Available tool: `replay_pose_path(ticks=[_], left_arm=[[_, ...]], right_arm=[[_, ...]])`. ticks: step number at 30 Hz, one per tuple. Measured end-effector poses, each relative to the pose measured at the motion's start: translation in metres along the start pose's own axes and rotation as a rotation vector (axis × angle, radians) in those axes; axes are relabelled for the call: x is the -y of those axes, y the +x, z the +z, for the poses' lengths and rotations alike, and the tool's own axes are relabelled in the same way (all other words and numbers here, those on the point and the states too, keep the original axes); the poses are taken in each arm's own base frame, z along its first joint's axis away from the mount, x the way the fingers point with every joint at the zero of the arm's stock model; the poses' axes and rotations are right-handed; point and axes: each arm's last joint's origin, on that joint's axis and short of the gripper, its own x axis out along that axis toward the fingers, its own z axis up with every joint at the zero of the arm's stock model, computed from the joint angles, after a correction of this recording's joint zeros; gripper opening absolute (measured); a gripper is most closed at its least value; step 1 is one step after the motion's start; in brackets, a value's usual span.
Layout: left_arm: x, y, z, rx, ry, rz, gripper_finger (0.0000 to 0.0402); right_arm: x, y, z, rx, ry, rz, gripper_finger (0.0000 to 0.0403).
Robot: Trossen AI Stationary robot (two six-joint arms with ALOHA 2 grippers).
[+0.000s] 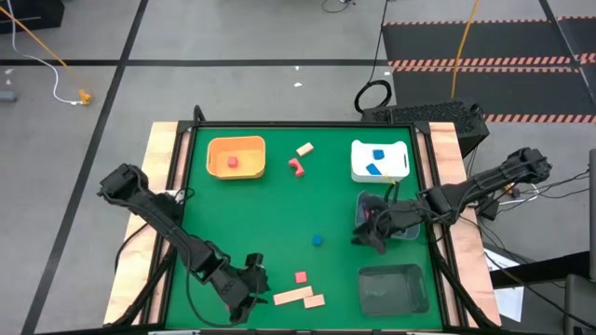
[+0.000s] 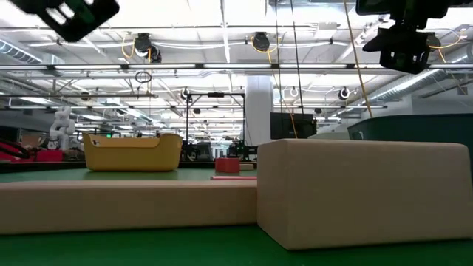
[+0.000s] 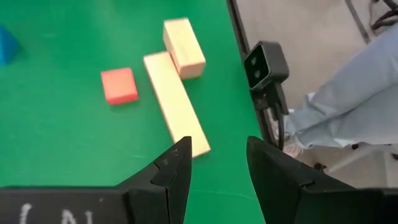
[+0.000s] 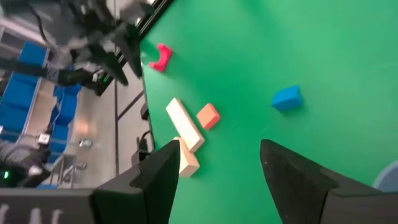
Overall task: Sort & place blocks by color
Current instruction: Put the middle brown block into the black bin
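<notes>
Blocks scattered on green table [image 1: 242,214]: long tan wooden bar [image 1: 293,296] and short tan block [image 1: 314,301] at near edge, small red cube [image 1: 301,277] beside them, blue cube [image 1: 318,240] mid-table. High view alone shows a red block in orange tray [image 1: 237,156], blue blocks in white tray [image 1: 380,160]. Left gripper [image 3: 217,163] jaws apart, empty, near the bar. Right gripper [image 4: 217,165] jaws apart, empty, above edge of clear bluish bin. Low view shows tan blocks close up.
</notes>
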Motion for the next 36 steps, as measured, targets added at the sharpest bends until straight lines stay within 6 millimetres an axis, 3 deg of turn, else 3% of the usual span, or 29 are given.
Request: replay_pose_path(ticks=[6,16,29,36], left_arm=[[0.002,0.031,-0.016,-0.084,0.013,0.044,0.0154],[0.011,0.065,-0.003,-0.038,0.041,0.134,0.0154],[0.001,0.072,-0.002,0.019,-0.087,0.240,0.0154],[0.004,0.077,-0.004,0.000,-0.196,0.162,0.0156]], right_arm=[[0.000,0.000,-0.001,0.006,0.036,-0.004,0.0212],[0.000,0.000,-0.001,0.007,0.068,-0.005,0.0212],[0.000,0.000,-0.001,-0.003,0.036,-0.006,0.0212],[0.001,0.000,-0.002,-0.013,0.003,-0.016,0.0212]])
